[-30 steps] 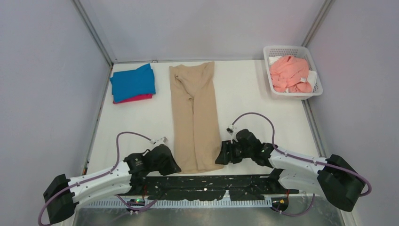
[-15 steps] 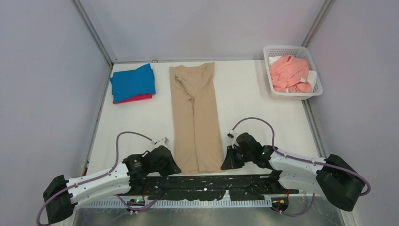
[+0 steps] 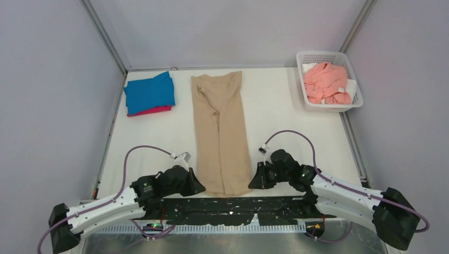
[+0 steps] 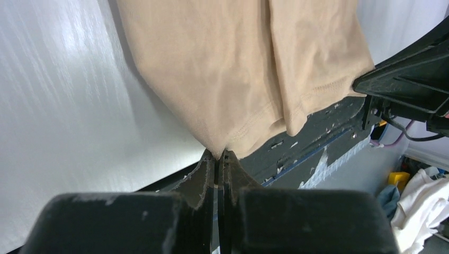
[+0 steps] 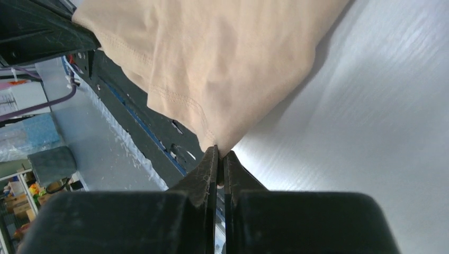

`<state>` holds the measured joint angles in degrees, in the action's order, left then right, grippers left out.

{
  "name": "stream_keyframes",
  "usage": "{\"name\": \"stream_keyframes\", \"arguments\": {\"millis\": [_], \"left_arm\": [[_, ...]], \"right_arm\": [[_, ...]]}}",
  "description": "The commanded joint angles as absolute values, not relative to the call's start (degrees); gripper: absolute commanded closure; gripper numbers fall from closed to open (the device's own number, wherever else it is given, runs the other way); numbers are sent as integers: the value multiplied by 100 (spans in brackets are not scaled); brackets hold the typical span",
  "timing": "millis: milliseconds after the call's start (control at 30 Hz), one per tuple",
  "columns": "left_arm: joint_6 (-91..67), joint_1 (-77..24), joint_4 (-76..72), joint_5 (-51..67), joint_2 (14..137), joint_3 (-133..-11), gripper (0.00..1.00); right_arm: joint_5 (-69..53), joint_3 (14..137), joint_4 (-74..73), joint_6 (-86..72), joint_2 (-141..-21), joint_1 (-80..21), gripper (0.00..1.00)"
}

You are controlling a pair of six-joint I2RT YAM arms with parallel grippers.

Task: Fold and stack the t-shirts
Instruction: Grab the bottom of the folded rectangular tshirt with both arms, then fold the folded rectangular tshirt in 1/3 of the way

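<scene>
Tan shirt (image 3: 219,132) lies in the middle of the white table (image 3: 286,116), folded lengthwise into one long narrow strip. It runs from the far edge of the table down to the black base plate (image 3: 233,206) in front of the arms. Its cloth is mostly flat, with a seam-like crease down the middle.

Left hand (image 4: 219,154) is at the tan shirt's near left corner. Its fingers are pressed together, with the hem corner pinched between the tips. The cloth rises slightly from the table at that point.

Right hand (image 5: 219,152) is at the tan shirt's near right corner. It too is clamped on the hem corner, with no gap showing between the fingers. Both arms lie low and angle inward toward the near hem.

Blue shirt (image 3: 150,92) sits folded to the left of the tan shirt's far end, apart from it. It rests on top of a red shirt (image 3: 151,110), whose near edge peeks out beneath.

Pink shirt (image 3: 325,82) is well to the right of the tan shirt's far end. It is bunched in a white basket (image 3: 353,106) at the table's far right corner, with some white cloth beside it in the basket.
</scene>
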<state>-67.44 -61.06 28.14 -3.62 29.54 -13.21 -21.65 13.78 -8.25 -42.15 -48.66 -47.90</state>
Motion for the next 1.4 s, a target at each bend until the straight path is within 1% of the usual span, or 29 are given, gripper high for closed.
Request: {"name": "stream_keyframes", "arguments": {"millis": [0,100,233,467,667,867,1000,1100,1367], "left_arm": [[-6425,-6105,2827,-1114,3024,-1861,100],[-6188,-5974,3060,-1447,3267,-2295,100],[-5778,-5580,3065,-1461,3571,-2636,100],[-5133,-4475,2501,-656,4191,-2778,100],[-4676,-3978,2372,-499,4834,-3217,100],[-4349,-3369,2247,-29,5524,-3693,100],[-4273,-3027,2166,-26,5948,-3976,100],[-4176,-2861,2044,273,6315,-4238,100],[-3866,-2388,1898,479,7358,-5143,100]], "right_arm": [[-1693,2080,-652,-3942,-5099,-4808,95],[-1493,2348,-636,-3826,-5425,-4812,95],[-1374,2627,-560,-3743,-5810,-4720,95],[-1535,2927,-398,-3669,-6207,-4291,94],[-1551,3298,-164,-3663,-6579,-3835,95],[-1669,3786,-38,-3587,-6994,-3456,95],[-1716,4207,-35,-3479,-7349,-3246,95],[-1709,4636,-36,-3377,-7622,-3169,95],[-1889,5579,-127,-3004,-8469,-2714,95]]}}
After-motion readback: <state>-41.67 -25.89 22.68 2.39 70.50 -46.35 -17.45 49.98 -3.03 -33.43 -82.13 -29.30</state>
